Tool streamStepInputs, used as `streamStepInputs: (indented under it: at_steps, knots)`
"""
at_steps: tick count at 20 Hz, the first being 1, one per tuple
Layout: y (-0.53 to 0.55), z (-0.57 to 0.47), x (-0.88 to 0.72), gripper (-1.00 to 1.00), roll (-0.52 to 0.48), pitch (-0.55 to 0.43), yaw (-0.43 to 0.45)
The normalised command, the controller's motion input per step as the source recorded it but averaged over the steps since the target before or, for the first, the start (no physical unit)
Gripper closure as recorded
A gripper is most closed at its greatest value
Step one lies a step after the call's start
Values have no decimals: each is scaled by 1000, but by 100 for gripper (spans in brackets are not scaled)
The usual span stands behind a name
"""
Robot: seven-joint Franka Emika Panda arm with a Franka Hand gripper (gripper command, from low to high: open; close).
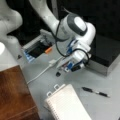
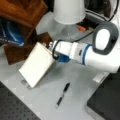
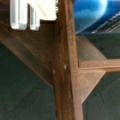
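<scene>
- Two things lie on the grey matte surface (image 1: 82, 77) near the hand (image 1: 65, 68): a spiral-bound notepad (image 1: 67, 105) and a black pen (image 1: 95, 91).
- Notepad is rectangular with a pale cream cover, with a wire binding down one long edge and two little white clips sticking out at one short end. In a front view it lies at the bottom middle; in a front view its (image 2: 37, 65) corner sits right by the arm's tip.
- Pen is thin, dark and glossy with a lighter tip, lying flat and apart from the notepad, toward a front view's right.
- Hand hangs low over the surface just above the notepad's clipped end; can't tell if its fingers are spread or pressed together.
- Arm is smooth white plastic with a rounded grey joint and black cables looped around it.
- Wooden frame (image 3: 66, 62) in dark brown, grainy, with crossing beams, fills the wrist view; something shiny blue (image 3: 92, 15) sits behind it.
- Open grey box (image 1: 37, 46) at a front view's left has a dark inside and an orange bit on its rim.
- White cable (image 1: 41, 73) snakes across the surface.
</scene>
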Motion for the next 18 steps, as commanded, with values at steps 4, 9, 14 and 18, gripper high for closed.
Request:
streamStepInputs:
  at_steps: [4,9,14,18]
  knots:
    - [-1,-14,-352,-100,262,-249,-118]
    - [-17,29,-476,-100,341,-233,-168]
    - [130,88,-550,-100,359,-238,-211]
    - [151,50,-557,-100,375,-261,-201]
